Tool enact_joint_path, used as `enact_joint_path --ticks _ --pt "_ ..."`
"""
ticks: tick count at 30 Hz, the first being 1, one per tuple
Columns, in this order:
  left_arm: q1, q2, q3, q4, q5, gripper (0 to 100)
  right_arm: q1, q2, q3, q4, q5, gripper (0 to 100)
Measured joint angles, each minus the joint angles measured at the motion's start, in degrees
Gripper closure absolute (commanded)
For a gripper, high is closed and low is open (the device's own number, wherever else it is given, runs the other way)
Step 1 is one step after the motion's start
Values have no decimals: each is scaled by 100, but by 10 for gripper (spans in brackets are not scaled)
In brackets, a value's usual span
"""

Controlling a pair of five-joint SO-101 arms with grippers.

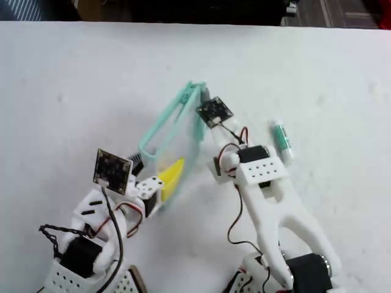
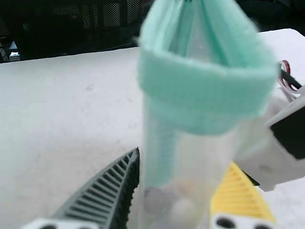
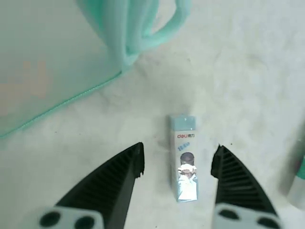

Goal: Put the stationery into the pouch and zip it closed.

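L jaws grip pouch (image 2: pixel 200 95); R jaws spread astride eraser (image 3: pixel 183 157), per R wrist view.

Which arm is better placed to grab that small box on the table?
The right. The right gripper hangs open over the small box, a finger to each side. The left gripper is busy, shut on the pouch.
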Motion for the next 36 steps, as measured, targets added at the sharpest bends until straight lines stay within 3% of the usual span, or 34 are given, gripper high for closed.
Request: enact_joint_path --ticks 8,14,36 --pt "0 0 0 0 0 759 396 1125 -18 -738 0 783" --pt "0 0 0 0 0 759 563 1679 -308 -862 0 990" --pt "0 0 0 0 0 759 589 1090 404 -1292 0 981"
